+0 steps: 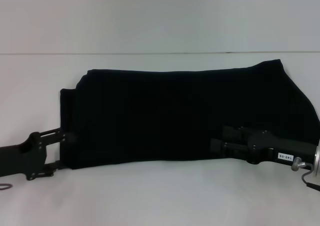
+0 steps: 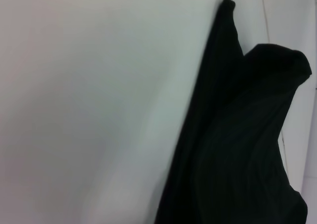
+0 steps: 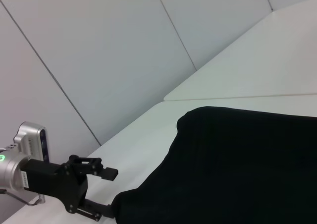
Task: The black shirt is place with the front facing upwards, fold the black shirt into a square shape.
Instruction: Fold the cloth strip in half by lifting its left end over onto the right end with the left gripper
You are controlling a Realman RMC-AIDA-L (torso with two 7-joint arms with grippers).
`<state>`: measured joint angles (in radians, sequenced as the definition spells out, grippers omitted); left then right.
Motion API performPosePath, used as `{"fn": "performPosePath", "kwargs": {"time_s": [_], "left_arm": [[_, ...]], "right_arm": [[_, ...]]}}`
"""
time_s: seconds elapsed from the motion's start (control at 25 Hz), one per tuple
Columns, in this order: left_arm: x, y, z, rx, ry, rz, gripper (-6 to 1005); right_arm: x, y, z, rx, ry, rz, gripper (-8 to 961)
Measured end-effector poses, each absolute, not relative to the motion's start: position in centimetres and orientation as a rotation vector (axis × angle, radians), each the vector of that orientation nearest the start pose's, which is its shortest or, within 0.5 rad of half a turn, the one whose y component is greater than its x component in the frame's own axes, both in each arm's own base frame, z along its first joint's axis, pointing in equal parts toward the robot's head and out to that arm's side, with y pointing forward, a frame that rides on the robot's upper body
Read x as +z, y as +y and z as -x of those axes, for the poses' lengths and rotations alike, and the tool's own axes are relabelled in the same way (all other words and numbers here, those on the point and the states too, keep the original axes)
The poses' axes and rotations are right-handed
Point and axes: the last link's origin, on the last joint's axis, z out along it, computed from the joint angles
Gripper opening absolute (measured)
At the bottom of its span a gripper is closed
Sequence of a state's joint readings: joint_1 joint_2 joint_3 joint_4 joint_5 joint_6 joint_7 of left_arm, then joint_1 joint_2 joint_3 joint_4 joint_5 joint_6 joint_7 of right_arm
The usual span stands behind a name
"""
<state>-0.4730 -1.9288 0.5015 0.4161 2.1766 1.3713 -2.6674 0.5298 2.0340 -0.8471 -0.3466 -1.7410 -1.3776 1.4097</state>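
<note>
One black shirt [image 1: 175, 111], folded into a long band, long axis left-right across mid-frame on the white bench [image 1: 160, 196] in the head view. No lettering visible on it. Two grippers: left gripper [image 1: 67, 148] at the band's lower-left corner, fingers spread around the edge. Right gripper [image 1: 220, 138] over the lower-right part, fingers open. Tag on right arm reads "140-05".

We see soft, even, diffuse light on the white table [image 1: 160, 196], shadows faint. The black shirt [image 1: 180, 113] reads as a near-featureless dark mass. Focus is soft throughout, most so in the left wrist view.
</note>
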Motion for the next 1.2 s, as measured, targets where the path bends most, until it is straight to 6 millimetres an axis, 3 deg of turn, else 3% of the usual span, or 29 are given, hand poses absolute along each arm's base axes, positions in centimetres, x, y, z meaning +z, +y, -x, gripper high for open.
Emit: {"fn": "performPosePath", "kwargs": {"time_s": [0.44, 1.2], "left_arm": [[2.1, 33.2, 34.6, 0.814, 2.7, -1.732, 843], [3.9, 33.0, 34.6, 0.667, 2.718, -1.718, 840]], "right_arm": [[-3.6, 32.4, -28.1, 0.826, 1.015, 2.57, 838], [-3.5, 32.6, -27.9, 0.832, 1.002, 2.57, 838]]}}
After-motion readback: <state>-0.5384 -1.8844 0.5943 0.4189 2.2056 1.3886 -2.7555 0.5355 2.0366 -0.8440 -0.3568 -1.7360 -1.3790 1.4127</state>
